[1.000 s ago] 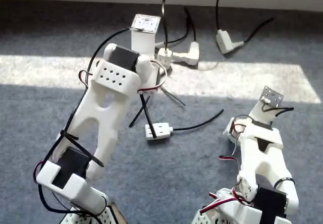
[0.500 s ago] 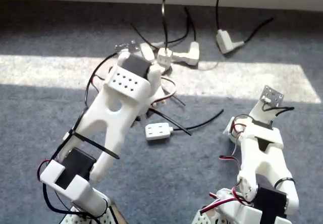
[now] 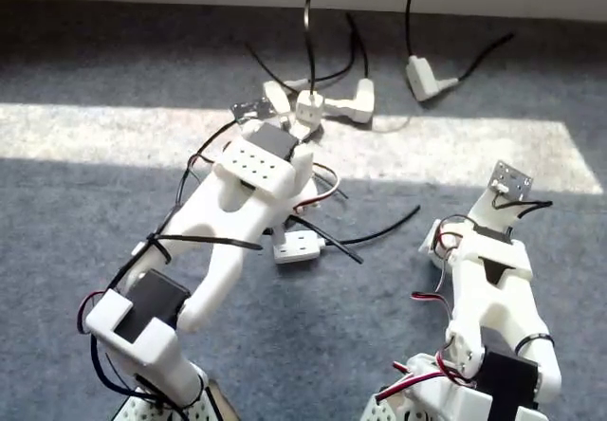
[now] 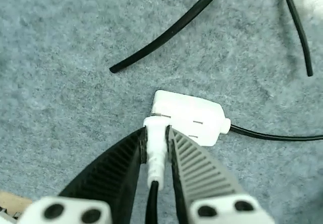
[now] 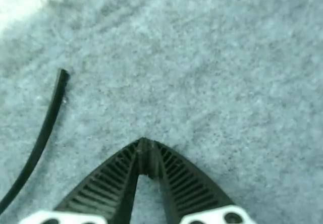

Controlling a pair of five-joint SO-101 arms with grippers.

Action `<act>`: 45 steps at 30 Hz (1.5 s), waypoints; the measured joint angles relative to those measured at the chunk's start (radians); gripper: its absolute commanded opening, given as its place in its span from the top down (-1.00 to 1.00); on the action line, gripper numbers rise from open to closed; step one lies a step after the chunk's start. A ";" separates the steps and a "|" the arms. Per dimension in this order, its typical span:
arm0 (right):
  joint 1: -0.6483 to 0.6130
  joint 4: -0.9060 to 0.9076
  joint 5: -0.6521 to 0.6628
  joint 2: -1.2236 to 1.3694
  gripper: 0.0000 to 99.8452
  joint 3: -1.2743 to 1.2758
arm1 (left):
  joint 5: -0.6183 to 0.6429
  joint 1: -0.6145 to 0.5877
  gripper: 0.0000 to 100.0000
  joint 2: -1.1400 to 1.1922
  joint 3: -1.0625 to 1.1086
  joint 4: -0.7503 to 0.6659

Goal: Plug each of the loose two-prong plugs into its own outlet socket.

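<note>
Rough, fuzzy grey carpet [image 4: 60, 57] with a matt pile. The outlet socket [image 4: 194, 115] and the plug [image 4: 155, 151] are smooth white plastic with a faint sheen. A loose cable [image 4: 171, 30] is smooth black rubber-like sheathing. The left gripper [image 4: 157, 132] has matt, ribbed plastic fingers [image 4: 197, 161]. The left arm [image 3: 237, 203] is matt white plastic.

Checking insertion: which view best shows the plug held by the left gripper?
Left wrist view: the plug, clamped in the left gripper, meets the outlet socket close up. In the high view the left arm covers it beside the socket. The right wrist view faces carpet and a cable end.
</note>
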 measured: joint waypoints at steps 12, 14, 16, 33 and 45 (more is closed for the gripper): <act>0.000 0.000 -0.003 0.000 0.99 0.000 | -0.068 -0.025 0.99 0.009 0.029 -0.035; 0.000 0.000 -0.003 0.000 0.99 0.000 | -0.068 -0.017 0.99 0.009 0.035 -0.037; 0.000 0.000 -0.003 0.000 0.99 0.000 | -0.068 0.006 0.99 0.009 0.037 -0.035; 0.000 0.000 -0.003 0.000 0.99 0.000 | -0.143 0.031 0.99 0.029 0.080 -0.114; 0.000 0.000 -0.003 0.000 0.99 0.000 | -0.166 0.034 0.98 0.046 0.094 -0.141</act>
